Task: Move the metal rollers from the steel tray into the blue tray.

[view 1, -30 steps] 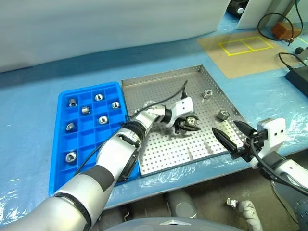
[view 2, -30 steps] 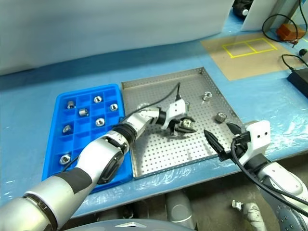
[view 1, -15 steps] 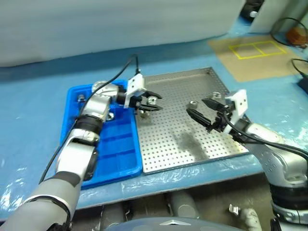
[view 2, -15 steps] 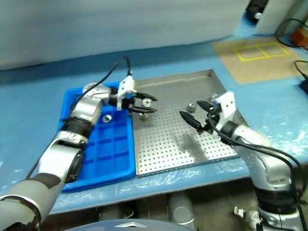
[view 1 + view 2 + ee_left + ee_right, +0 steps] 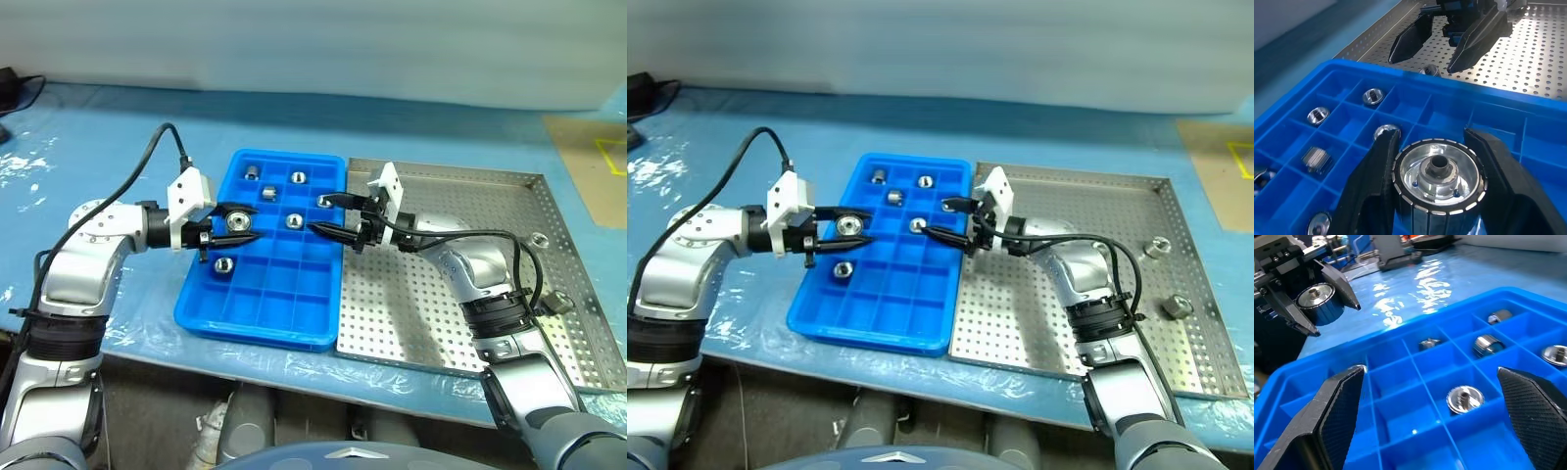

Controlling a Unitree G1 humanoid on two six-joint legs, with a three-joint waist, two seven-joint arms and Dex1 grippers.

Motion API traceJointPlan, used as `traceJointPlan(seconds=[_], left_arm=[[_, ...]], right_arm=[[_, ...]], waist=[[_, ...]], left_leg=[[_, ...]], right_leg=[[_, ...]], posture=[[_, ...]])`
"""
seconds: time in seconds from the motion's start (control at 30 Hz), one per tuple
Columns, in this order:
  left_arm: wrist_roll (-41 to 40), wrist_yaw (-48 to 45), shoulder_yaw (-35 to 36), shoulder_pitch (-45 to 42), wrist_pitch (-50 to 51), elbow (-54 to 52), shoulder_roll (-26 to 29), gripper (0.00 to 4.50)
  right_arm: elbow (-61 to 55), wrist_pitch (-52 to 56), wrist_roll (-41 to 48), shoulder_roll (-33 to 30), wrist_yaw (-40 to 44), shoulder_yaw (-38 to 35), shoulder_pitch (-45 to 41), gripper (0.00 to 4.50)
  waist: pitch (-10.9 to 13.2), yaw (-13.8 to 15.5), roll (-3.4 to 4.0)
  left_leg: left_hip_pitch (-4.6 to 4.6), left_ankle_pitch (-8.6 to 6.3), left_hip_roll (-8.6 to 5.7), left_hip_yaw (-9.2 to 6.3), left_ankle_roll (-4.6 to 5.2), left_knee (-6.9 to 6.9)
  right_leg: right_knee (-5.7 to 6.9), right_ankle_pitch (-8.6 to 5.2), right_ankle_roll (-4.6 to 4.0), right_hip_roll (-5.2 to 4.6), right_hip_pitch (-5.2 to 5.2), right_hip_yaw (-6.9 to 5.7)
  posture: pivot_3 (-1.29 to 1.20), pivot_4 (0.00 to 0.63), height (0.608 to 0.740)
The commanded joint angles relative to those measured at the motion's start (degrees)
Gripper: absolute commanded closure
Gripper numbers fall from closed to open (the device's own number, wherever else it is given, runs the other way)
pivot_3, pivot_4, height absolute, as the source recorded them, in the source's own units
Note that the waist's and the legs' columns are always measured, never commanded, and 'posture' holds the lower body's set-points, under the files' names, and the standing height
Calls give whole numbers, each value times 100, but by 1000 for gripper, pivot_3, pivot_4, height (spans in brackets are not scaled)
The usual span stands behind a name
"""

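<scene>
holding a metal roller (image 5: 1437,176) by its knurled rim, left hand (image 5: 227,227) over blue tray (image 5: 257,318) near its left edge. right hand (image 5: 335,216) wide, empty. two rollers (image 5: 1156,246) by steel tray (image 5: 441,333) right edge. looks rigid, slippery; pinch sides.

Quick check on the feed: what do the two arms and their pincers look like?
Both arms are silver-grey with black joint bands. Each left pincer and right pincer has two black tapered fingers below a white block at the wrist, with a black cable looping along the forearm.
</scene>
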Motion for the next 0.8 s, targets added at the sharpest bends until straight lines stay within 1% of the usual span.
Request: traceJointPlan(seconds=[0.03,0.2,0.4,0.5,0.57,0.67,0.73,0.8], left_arm=[[-238,214,246,530,86,-538,169,2751],[-124,356,-5,1290,-190,-732,230,2751],[95,532,-377,1398,-571,-248,123,2751],[289,745,-506,1162,-915,218,-10,2751],[276,890,-537,909,-928,484,-167,2751],[414,937,-682,687,-1184,821,-273,2751],[334,990,-652,520,-1165,883,-352,2751],[73,1087,-497,194,-937,958,-498,2751]], right_arm=[[68,-191,-84,109,207,22,-132,0],[69,-195,-182,162,297,-18,-93,0],[-49,-147,-231,63,289,-123,14,0],[-129,-126,-229,22,257,-160,103,0],[-173,-115,-245,13,208,-180,161,0],[-261,-99,-253,7,183,-193,228,0],[-285,-91,-257,-1,158,-207,248,0],[-314,-99,-273,-24,140,-211,292,0]], waist=[[0,19,0],[-1,22,-1],[-1,26,-2],[-1,23,-2],[-2,22,-3],[-2,12,-4],[-3,-13,-5],[-3,-4,-5]], left_leg=[[4,-2,1,-1,-13,-5],[9,12,24,-5,-50,-25],[16,28,64,-6,-78,-29],[25,36,88,-6,-93,-35],[27,43,100,-7,-105,-41],[33,64,100,-7,-139,-55],[37,65,99,-6,-141,-57],[39,65,98,-5,-141,-58]], right_leg=[[1,0,0,1,0,0],[2,0,2,18,-7,-1],[4,0,2,58,-8,-1],[5,1,2,85,-8,4],[7,1,0,100,-10,5],[12,4,-5,104,-15,6],[11,4,-5,104,-16,13],[12,5,-6,105,-16,16]], posture=[[244,150,740],[228,150,740],[194,150,740],[184,150,740],[173,150,740],[162,150,740],[162,150,740],[154,150,740]])
